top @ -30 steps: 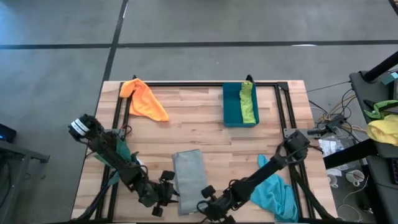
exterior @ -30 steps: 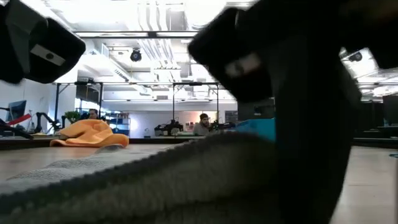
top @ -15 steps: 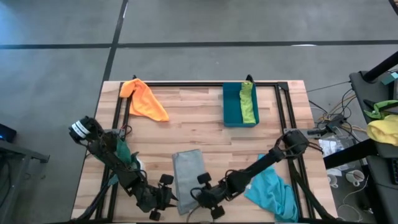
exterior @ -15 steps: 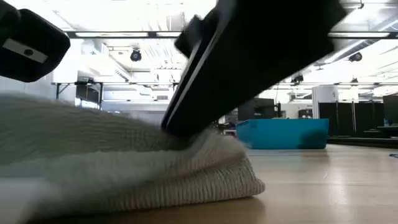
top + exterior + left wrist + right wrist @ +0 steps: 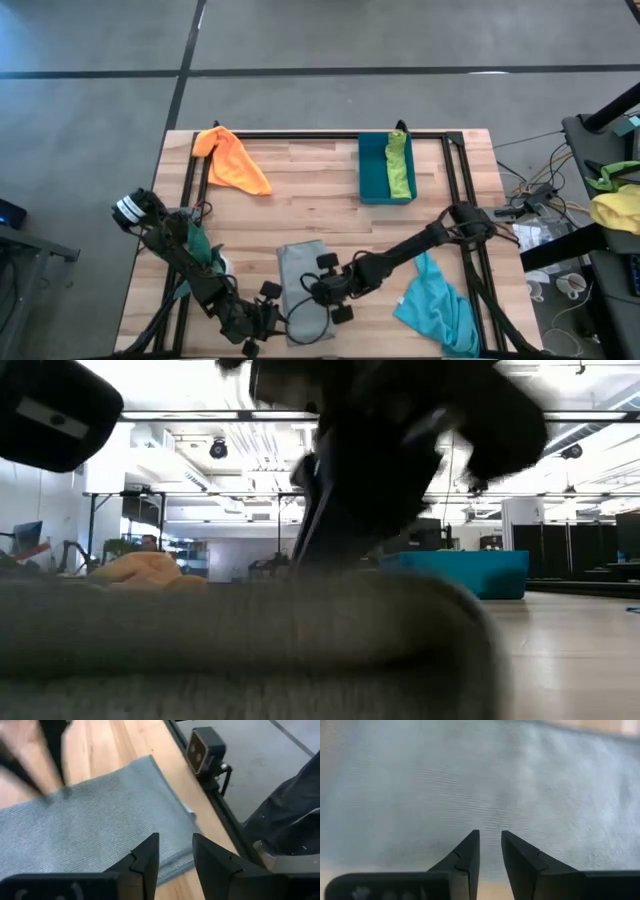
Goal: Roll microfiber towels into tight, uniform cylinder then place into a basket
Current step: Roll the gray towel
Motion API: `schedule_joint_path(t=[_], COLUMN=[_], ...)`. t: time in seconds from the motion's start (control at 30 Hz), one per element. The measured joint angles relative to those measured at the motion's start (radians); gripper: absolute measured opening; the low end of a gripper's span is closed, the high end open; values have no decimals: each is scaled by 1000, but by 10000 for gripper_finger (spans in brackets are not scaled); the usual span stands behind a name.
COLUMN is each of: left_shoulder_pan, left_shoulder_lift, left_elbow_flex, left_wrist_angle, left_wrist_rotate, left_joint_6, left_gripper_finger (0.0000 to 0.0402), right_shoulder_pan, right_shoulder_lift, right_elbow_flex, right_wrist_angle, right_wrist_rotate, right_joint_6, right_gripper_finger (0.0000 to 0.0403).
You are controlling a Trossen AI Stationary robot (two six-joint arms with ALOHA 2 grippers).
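The grey towel (image 5: 303,285) lies flat on the wooden table near its front edge, and in the low view it shows as a thick hump (image 5: 240,640). My right gripper (image 5: 322,290) reaches in from the right over the towel's right half; its fingers (image 5: 490,837) stand a narrow gap apart with nothing between them. My left gripper (image 5: 262,320) is at the towel's near left corner; its fingers (image 5: 175,842) are a little apart above the cloth (image 5: 90,825). The orange towel (image 5: 232,160) lies far left. The basket (image 5: 380,170) holds the lime green towel (image 5: 400,165). The turquoise towel (image 5: 438,308) lies near right. My right gripper comes at the grey towel's top face (image 5: 485,795) slanting down from the table's right. No cloth shows between its fingertips. The blurred fingers (image 5: 52,765) reach down to the cloth in the left wrist view, but I cannot tell whether they touch it.
A black frame rail (image 5: 300,135) runs round the tabletop. The low camera's box (image 5: 205,747) stands on the near rail close to the towel's corner. A yellow and green cloth heap (image 5: 615,200) lies off the table to the right. Bare wood (image 5: 310,200) lies between towel and basket.
My right gripper has gone from the grey towel's near right corner toward the far edge and a little left, rising slightly and tipping, and is now over the towel's right half. In the low view the towel's near end has bunched into a thicker hump.
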State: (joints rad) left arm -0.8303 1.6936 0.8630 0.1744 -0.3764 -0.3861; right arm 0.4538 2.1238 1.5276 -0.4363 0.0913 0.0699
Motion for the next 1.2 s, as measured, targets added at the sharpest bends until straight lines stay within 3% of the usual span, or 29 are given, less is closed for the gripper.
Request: schedule_joint_path(t=[0.33, 0.63, 0.83, 1.07, 1.2], left_shoulder_pan=[5, 54, 84, 84, 84], left_shoulder_lift=[0, 101, 202, 225, 224], left_elbow_flex=[-3, -5, 1, 1, 0], left_wrist_angle=[-2, 24, 71, 69, 62], left_wrist_rotate=[-7, -77, -44, -26, -23], left_joint_6=[-49, -41, -18, -17, -17], left_gripper_finger=[103, 102, 102, 102, 102], right_shoulder_pan=[167, 197, 195, 163, 136], right_shoulder_lift=[9, 110, 109, 86, 77], right_elbow_flex=[-4, 6, 8, 40, 57], right_wrist_angle=[-69, 154, 175, 127, 83], right_wrist_rotate=[-117, -120, -17, 172, 185], right_joint_6=[-11, 36, 5, -90, -114], right_gripper_finger=[77, 77, 77, 77, 77])
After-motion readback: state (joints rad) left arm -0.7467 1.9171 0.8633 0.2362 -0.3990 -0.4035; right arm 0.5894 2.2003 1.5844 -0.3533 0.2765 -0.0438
